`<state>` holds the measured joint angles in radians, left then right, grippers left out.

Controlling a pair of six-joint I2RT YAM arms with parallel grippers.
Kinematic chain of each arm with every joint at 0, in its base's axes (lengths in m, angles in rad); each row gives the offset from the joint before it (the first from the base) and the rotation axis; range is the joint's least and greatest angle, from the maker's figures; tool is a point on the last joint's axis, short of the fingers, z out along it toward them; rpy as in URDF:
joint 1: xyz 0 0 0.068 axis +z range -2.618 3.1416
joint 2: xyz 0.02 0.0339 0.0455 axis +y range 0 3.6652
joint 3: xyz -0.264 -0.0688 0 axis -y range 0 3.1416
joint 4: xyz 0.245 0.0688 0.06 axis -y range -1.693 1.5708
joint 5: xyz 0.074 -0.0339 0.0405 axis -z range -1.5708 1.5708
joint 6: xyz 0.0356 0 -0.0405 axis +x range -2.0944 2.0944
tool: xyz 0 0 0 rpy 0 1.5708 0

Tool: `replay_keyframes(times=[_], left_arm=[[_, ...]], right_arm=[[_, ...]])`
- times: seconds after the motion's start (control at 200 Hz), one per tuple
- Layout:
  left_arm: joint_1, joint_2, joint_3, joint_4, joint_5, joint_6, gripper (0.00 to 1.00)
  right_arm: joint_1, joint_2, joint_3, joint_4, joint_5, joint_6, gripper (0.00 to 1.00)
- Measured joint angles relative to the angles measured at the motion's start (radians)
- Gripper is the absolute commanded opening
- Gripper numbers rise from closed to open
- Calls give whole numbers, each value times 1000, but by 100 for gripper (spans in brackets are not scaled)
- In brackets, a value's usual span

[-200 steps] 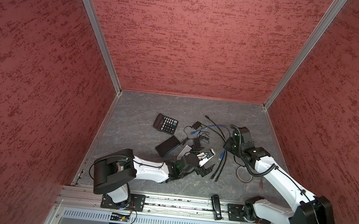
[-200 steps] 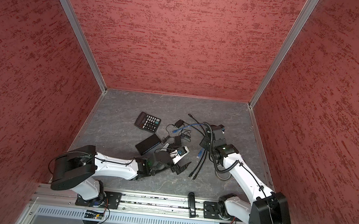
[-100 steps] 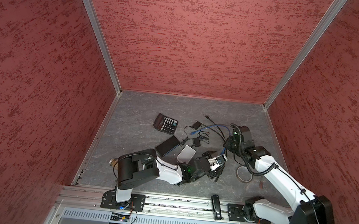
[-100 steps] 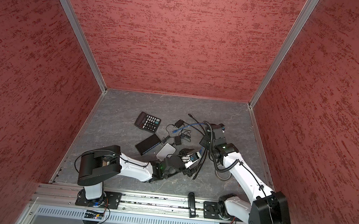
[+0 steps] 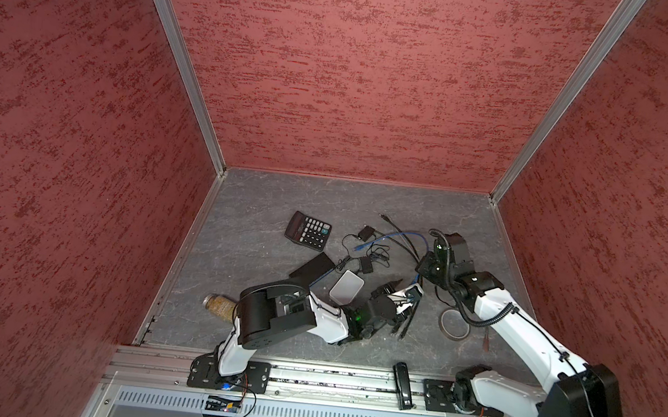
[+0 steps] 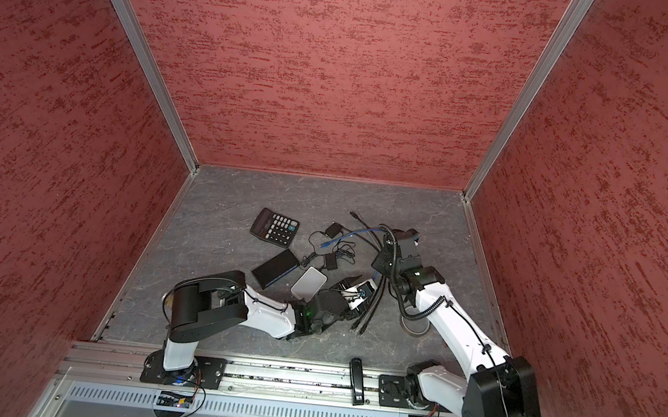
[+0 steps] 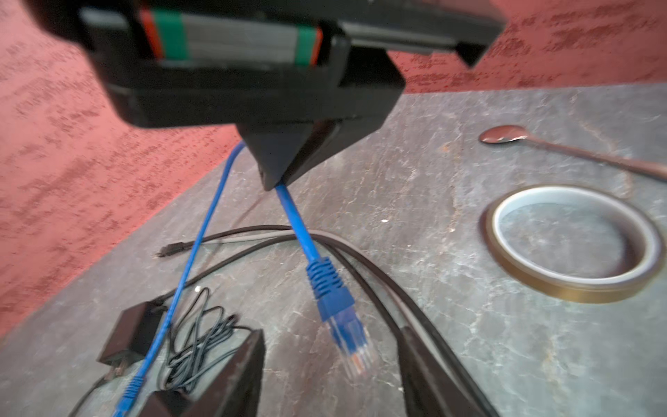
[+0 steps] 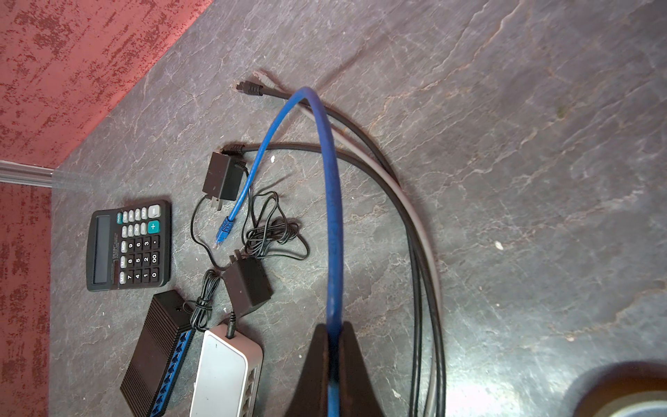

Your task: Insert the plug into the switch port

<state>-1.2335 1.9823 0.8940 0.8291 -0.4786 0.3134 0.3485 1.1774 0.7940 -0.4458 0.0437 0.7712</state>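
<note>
A blue network cable (image 8: 334, 216) runs through my right gripper (image 8: 334, 335), which is shut on it. Its blue plug (image 7: 339, 314) hangs just below the right gripper's tip (image 7: 274, 173) and above the floor. My left gripper (image 7: 330, 343) is open, one finger on each side of that plug, with gaps on both sides. In both top views the left gripper (image 5: 403, 291) (image 6: 359, 288) sits just under the right gripper (image 5: 422, 274). A white switch (image 8: 223, 372) (image 5: 346, 288) and a black switch (image 8: 158, 357) (image 5: 312, 268) with blue ports lie side by side. The cable's other plug (image 8: 223, 233) lies loose.
A calculator (image 5: 307, 231) lies behind the switches, with two black power adapters (image 8: 249, 285) and their tangled leads. Black cables (image 8: 418, 289) loop past the grippers. A tape ring (image 7: 574, 245), a spoon (image 7: 577, 151) and a can (image 5: 219, 305) also lie on the grey floor.
My left arm swung right, from beside the switches to the plug hanging from the right gripper, and its jaws have narrowed. The right arm barely moved.
</note>
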Motion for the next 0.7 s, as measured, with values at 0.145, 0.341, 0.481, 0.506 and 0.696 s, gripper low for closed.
replay_keyframes(times=[0.145,0.341,0.481,0.506,0.696], left_arm=[[1,3,0,55,-5,15,51],[1,10,-5,130,-6,36,35],[1,13,-13,156,-5,48,38],[1,13,-14,159,-4,51,40],[-2,13,-25,158,1,59,55]], right_arm=[[-6,0,0,0,-9,0,0],[-10,0,0,6,-18,0,0],[-11,0,0,9,-24,0,0],[-11,0,0,9,-25,0,0],[-12,0,0,9,-25,0,0]])
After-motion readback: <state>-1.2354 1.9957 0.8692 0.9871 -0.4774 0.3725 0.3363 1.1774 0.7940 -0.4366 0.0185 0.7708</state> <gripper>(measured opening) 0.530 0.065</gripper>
